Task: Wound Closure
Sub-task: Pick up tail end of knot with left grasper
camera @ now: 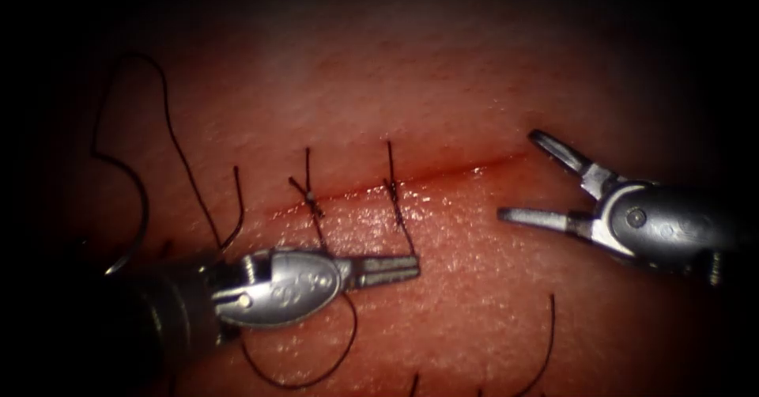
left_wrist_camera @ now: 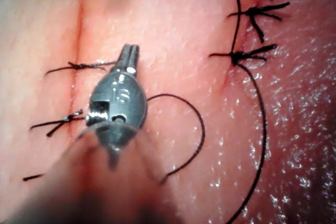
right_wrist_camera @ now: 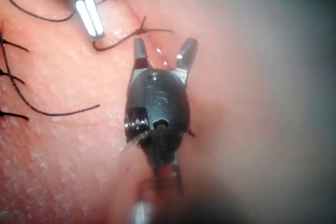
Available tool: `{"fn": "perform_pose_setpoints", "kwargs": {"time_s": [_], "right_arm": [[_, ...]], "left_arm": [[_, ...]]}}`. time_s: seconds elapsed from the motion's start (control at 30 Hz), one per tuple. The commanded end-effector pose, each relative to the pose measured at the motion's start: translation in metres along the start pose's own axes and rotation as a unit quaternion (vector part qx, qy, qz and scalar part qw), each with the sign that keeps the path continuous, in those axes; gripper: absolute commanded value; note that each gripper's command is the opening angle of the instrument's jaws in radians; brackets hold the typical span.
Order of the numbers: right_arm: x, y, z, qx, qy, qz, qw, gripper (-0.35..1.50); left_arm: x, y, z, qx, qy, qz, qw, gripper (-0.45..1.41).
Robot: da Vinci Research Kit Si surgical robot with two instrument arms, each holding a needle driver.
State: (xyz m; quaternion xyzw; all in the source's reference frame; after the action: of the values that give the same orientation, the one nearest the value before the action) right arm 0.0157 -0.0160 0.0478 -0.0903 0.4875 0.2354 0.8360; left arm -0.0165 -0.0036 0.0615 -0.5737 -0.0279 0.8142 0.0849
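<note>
Tissue [camera: 490, 286] w/ a cut [camera: 443, 174] whose long axis slants from lower left up to upper right in the endoscope view; red fluid lies along the line.

Two knotted stitches cross the cut, one [camera: 313, 200] toward the left end and one [camera: 393, 185] just right of it.

Left tool [camera: 399, 268] comes in from lower left and lies nearly level, nose pointing right, on the near side of the cut. Its jaws are pressed together, and at the very tip they look to be pinching the thread [camera: 405, 227]. That tail runs steeply up from the tip to the right-hand stitch, long axis close to vertical. Left wrist view shows the same tool [left_wrist_camera: 129, 56] closed, its tip near a stitch tail.

More thread makes a slack loop [camera: 316, 377] under the left tool, and a long strand wanders up the far left.

Right tool [camera: 518, 175] sits at the right end of the cut, pointing left. Its jaws are spread wide w/ nothing btwn them, one over the cut line and one on the near side. Right wrist view shows it [right_wrist_camera: 164, 51] the same, forked apart above bare tissue.

Needle: a pale curved sliver [camera: 126, 256] lies at the far left, beside the left tool's shaft. It may be the needle lying on the surface, but I can't tell for sure. Neither tool holds it.
</note>
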Motion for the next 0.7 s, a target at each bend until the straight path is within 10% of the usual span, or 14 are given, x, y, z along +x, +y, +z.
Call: {"fn": "perform_pose_setpoints", "kwargs": {"time_s": [0.03, 0.7], "right_arm": [[0.0000, 0.0000, 0.0009, 0.000, 0.002, -0.001, 1.000, 1.16], [-0.0016, -0.0047, 0.0054, 0.060, 0.012, -0.090, 0.994, 1.42]], "left_arm": [[-0.0003, -0.0003, 0.0005, -0.001, 0.001, 0.001, 1.000, -0.45], [0.0032, -0.0039, -0.0034, 0.025, 0.047, 0.011, 0.999, -0.45]]}}
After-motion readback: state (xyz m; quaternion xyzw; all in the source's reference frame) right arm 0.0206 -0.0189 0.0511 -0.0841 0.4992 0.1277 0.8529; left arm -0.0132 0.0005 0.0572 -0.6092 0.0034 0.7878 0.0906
